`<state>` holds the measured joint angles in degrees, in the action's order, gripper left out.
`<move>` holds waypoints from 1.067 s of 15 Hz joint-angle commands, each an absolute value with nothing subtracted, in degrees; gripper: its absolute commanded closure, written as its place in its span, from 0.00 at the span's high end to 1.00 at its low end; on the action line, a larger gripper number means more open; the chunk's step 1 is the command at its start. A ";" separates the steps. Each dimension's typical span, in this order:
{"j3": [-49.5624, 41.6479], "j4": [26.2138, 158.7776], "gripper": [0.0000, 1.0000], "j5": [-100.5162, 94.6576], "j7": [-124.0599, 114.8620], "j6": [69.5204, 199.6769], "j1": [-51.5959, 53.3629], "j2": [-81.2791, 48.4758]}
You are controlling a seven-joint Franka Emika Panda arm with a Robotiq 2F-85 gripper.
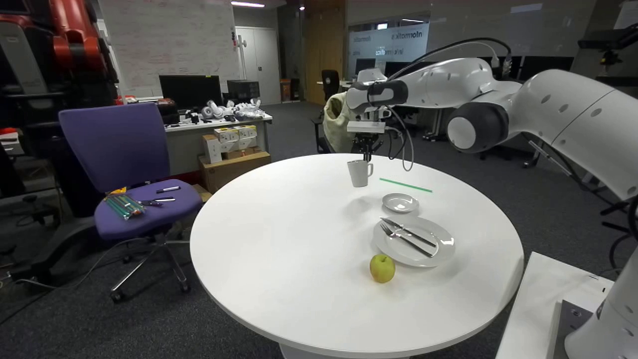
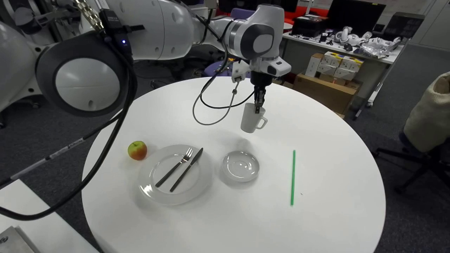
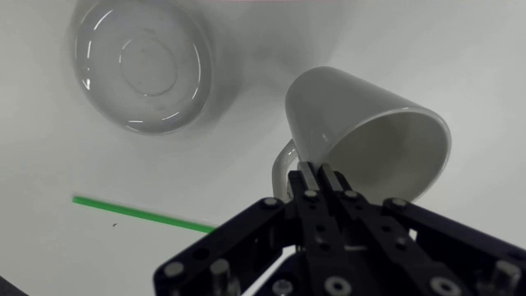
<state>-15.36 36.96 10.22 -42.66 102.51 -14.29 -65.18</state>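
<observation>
My gripper (image 3: 315,166) is shut on the wall of a white mug (image 3: 341,107), close to the handle. One finger goes inside the rim, the other stays outside between wall and handle. In both exterior views the mug (image 1: 357,173) hangs above the round white table, slightly tilted, with a faint shadow below it. The gripper (image 2: 258,109) points down onto its rim. A small white saucer (image 2: 240,166) lies nearest to the mug on the table. Beyond the saucer, a thin green stick (image 2: 293,177) rests flat; part of it is hidden behind the gripper in the wrist view.
A large white plate (image 1: 445,244) carries a fork (image 1: 406,241) and a knife (image 1: 408,231). Beside that plate sits a yellow-green apple (image 1: 382,269) with a red side. A purple chair (image 1: 149,204) stands off the table's edge. Cables (image 2: 211,123) loop down from the arm over the table.
</observation>
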 commanded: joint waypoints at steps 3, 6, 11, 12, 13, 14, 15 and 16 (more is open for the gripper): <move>-16.50 46.60 0.01 10.14 -39.03 103.13 -13.59 -58.00; -16.50 51.97 0.01 10.16 -37.82 104.66 -12.67 -54.84; -17.09 62.34 0.01 9.29 -34.95 110.07 -10.51 -48.61; -17.17 64.41 0.01 9.17 -34.14 111.19 -10.09 -47.39; -17.31 66.54 0.01 8.91 -33.21 112.69 -9.67 -46.26; -17.31 68.70 0.01 8.75 -32.15 113.68 -9.35 -44.99; -17.38 70.85 0.01 8.53 -31.37 114.63 -9.03 -43.75; -17.47 72.99 0.01 8.34 -30.65 115.51 -8.64 -42.56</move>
